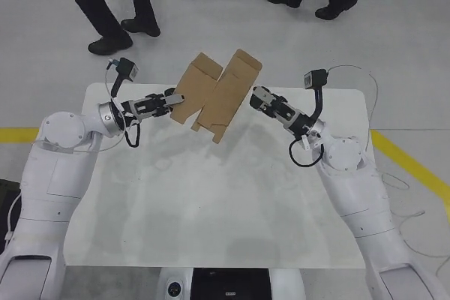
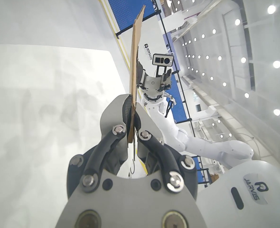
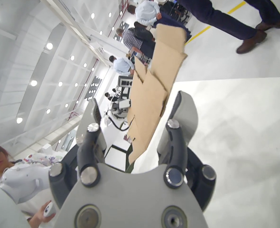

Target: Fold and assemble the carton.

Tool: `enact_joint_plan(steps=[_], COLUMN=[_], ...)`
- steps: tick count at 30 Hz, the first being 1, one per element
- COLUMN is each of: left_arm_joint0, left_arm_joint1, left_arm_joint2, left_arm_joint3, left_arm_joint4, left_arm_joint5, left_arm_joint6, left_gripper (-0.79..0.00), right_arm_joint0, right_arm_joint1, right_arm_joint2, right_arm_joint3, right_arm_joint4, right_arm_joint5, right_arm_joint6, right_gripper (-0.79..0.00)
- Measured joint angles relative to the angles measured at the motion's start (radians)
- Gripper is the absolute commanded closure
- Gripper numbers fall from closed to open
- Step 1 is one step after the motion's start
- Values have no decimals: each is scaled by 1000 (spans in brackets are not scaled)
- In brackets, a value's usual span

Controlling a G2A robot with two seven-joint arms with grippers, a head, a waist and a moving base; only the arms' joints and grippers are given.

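Spanning the foreground, the white table [image 1: 210, 217] lies beneath both arms. Over the table's far left part, the left gripper [image 1: 172, 100] is clamped tight on the carton [image 1: 214, 94]. Its two pads pinch one edge of the cardboard, which the left wrist view shows edge-on, rising straight out of the pinch. Over the table's far right part, the right gripper [image 1: 255, 95] has its fingers spread wide. The carton's opposite end sits just beyond their tips, and I cannot tell whether either finger touches it. The carton is a flattened brown sheet with notched flaps, held in the air above the table's far edge, between the two grippers. Off the table's sides, a yellow line [image 1: 7, 135] crosses the grey floor.
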Motion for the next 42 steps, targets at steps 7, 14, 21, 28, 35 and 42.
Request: enact_joint_plan(steps=[7,14,21,28,35,42], left_arm_joint0=[-57,-36,-14,-16,-18,-23], left_arm_joint1=[10,21,26,29,31,34], left_arm_joint2=[-2,14,21,28,37,45], left_arm_joint3=[71,49,13,13,15,24], left_arm_joint4=[-75,-111,-131,-127,-149,-150], left_arm_joint5=[17,38,53,35,25,23], left_arm_joint6=[-215,-392,-405,-401,-411,-406], left_gripper=[0,0,0,0,0,0], right_arm_joint0=[0,26,58,74,86,108], right_arm_joint1=[31,41,40,42,43,44], right_arm_joint2=[62,62,24,-15,-54,-79], right_arm_joint3=[51,102,147,131,143,170], right_arm_joint4=[122,183,230,268,282,319], right_arm_joint5=[8,2,-20,-4,-18,-27], right_arm_joint6=[315,473,574,623,610,600], right_gripper=[-785,-785,-699,-428,-160,0])
